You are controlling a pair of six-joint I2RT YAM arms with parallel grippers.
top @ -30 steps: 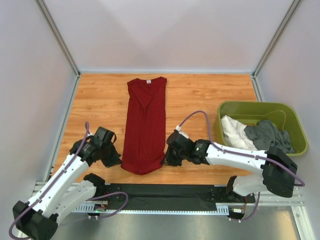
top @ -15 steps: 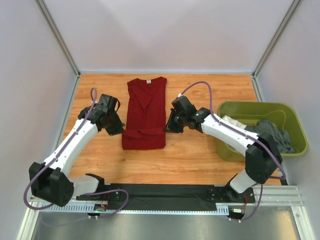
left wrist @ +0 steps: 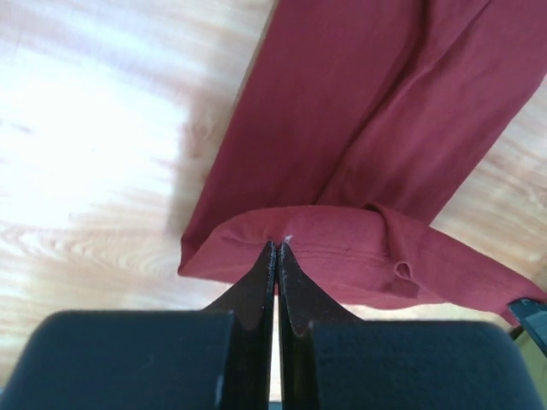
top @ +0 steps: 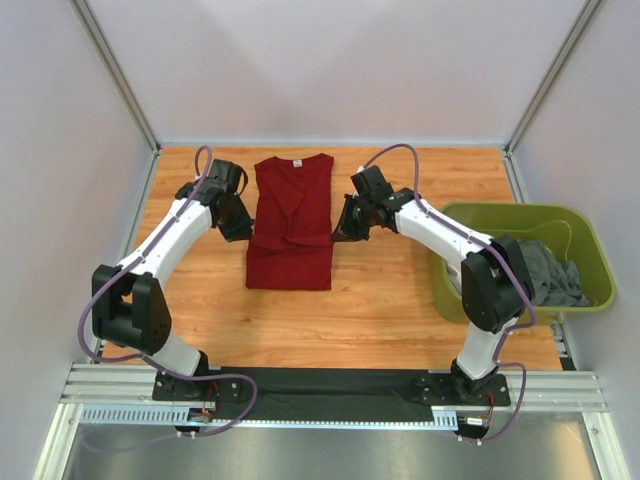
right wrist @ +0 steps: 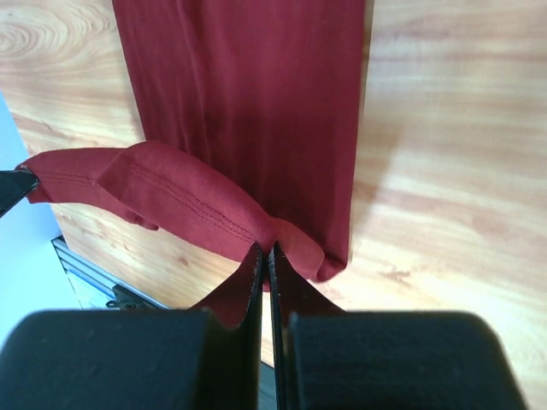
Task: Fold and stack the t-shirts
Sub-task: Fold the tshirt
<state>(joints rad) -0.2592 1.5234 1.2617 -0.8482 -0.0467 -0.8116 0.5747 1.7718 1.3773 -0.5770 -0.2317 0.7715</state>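
The left gripper point(top: 238, 226) pinches the left end of the hem of the dark red t-shirt point(top: 290, 205), fingers pressed together on cloth. The shirt lies on the table point(top: 400, 310), its hem doubled toward the collar. The right gripper point(top: 343, 229) pinches the hem's right end likewise.

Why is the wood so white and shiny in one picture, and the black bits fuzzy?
Left wrist view: light glares off the table, washing out the grain. Both wrist views: the left end effector and right end effector, gripping the dark red t-shirt, sit close to the lens, so their bases blur.
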